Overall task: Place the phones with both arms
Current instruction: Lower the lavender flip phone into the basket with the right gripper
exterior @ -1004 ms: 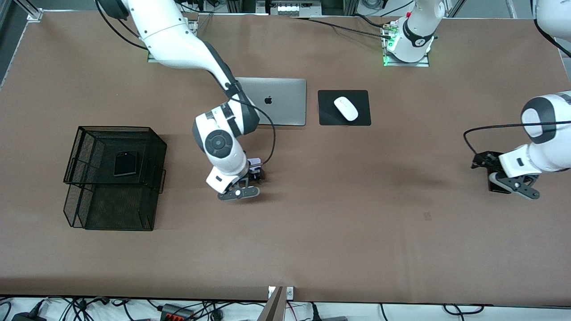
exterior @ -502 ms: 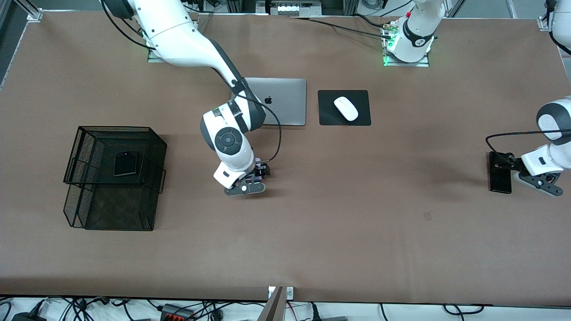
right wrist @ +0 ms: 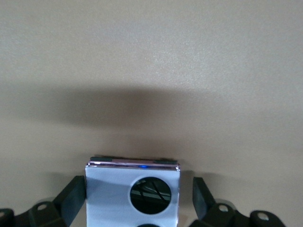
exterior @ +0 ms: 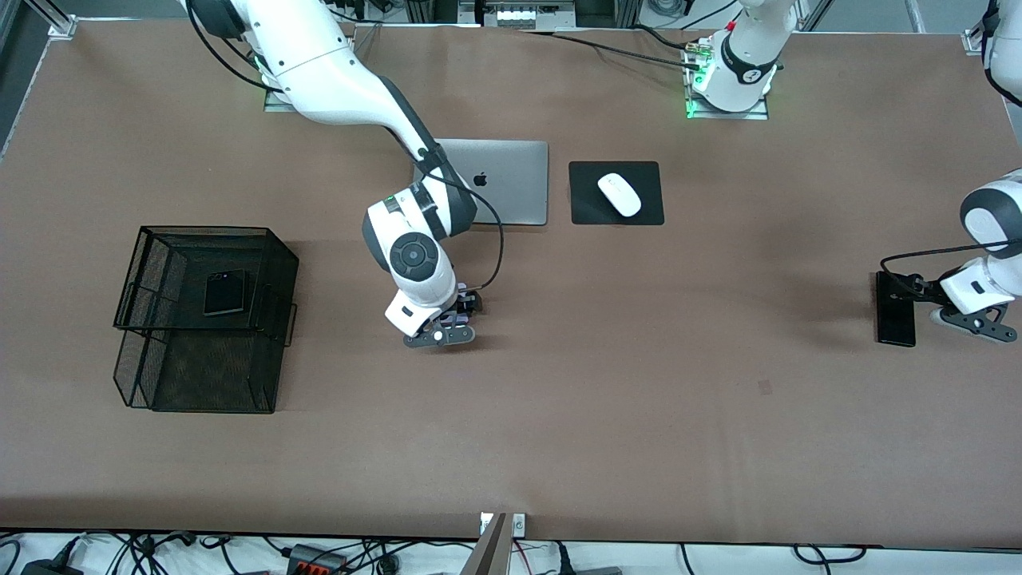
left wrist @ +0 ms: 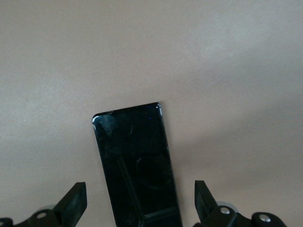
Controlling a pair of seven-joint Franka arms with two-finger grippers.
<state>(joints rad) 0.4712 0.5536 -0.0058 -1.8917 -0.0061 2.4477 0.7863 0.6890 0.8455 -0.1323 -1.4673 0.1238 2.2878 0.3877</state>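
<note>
Here, right end effector (right wrist: 137,201) straddles lilac phone (right wrist: 132,191); left end effector (left wrist: 140,205) straddles black slab (left wrist: 135,163).

High front camera; wrist close-ups, seemingly downward

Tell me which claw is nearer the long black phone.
Left. The left claw hangs open over the long black phone; the right claw is mid-table, open over the lilac phone.

Left gripper (left wrist: 139,208) low, fingers spread; right gripper (right wrist: 137,203) likewise.
</note>
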